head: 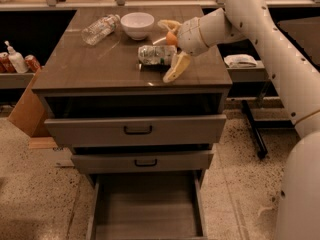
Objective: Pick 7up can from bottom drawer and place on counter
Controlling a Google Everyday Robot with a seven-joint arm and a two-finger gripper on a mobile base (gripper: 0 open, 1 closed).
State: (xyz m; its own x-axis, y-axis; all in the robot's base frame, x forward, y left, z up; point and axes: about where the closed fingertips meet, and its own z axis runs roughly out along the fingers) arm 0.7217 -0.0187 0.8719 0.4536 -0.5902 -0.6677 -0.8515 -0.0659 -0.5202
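The 7up can (155, 54), silvery with green marks, lies on its side on the brown-grey counter (95, 66), right of the middle. My gripper (163, 51) is open. One yellowish finger (169, 25) is behind the can and the other (176, 68) is in front of it, both spread wide of it. The can rests on the counter between them. The bottom drawer (147, 209) is pulled out below, and its grey floor shows nothing in it.
A clear plastic bottle (100, 29) and a white bowl (137, 24) are at the back of the counter. Two grey drawers with black handles (137, 130) are shut. Red cans (32, 63) and a white bottle (15, 59) sit on a left shelf. A cardboard box (25, 109) leans at the left.
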